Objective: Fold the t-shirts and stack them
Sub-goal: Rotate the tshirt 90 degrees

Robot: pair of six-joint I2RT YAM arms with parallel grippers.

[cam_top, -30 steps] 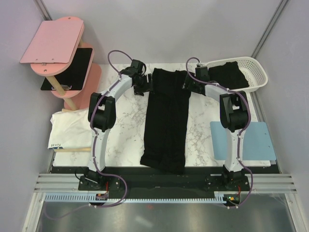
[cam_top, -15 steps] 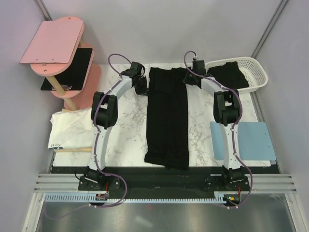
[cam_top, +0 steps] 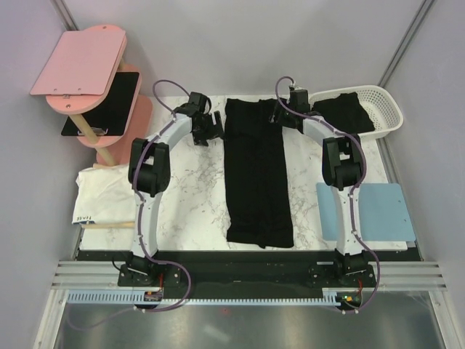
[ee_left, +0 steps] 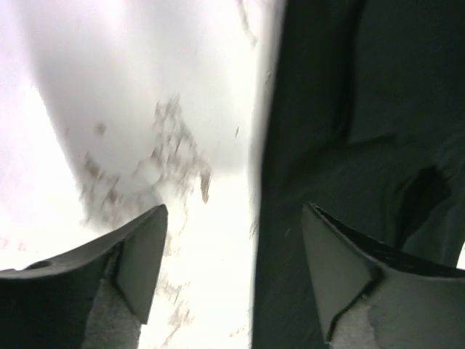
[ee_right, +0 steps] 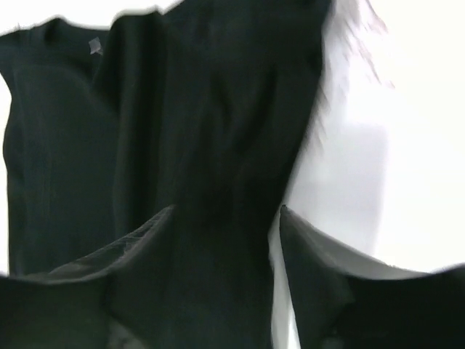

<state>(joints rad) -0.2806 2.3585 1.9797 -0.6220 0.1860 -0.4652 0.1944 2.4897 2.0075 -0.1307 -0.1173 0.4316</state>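
A black t-shirt (cam_top: 258, 174) lies folded into a long narrow strip down the middle of the marble table (cam_top: 192, 189). My left gripper (cam_top: 211, 129) is open and empty, just left of the shirt's top edge. In the left wrist view the shirt's edge (ee_left: 349, 145) runs between the open fingers. My right gripper (cam_top: 280, 116) is open at the shirt's top right corner. In the right wrist view the black cloth (ee_right: 182, 145) lies under the open fingers. A second black shirt (cam_top: 347, 114) lies in the white basket (cam_top: 389, 109). A white shirt (cam_top: 105, 193) lies at the left.
A pink tiered stand (cam_top: 87, 80) with a black board stands at the back left. A light blue board (cam_top: 381, 211) lies at the right. The arms' base rail (cam_top: 247, 269) runs along the near edge.
Both grippers have let go of the shirt's top. The shirt has settled flat and straighter, its lower end shifted slightly right.
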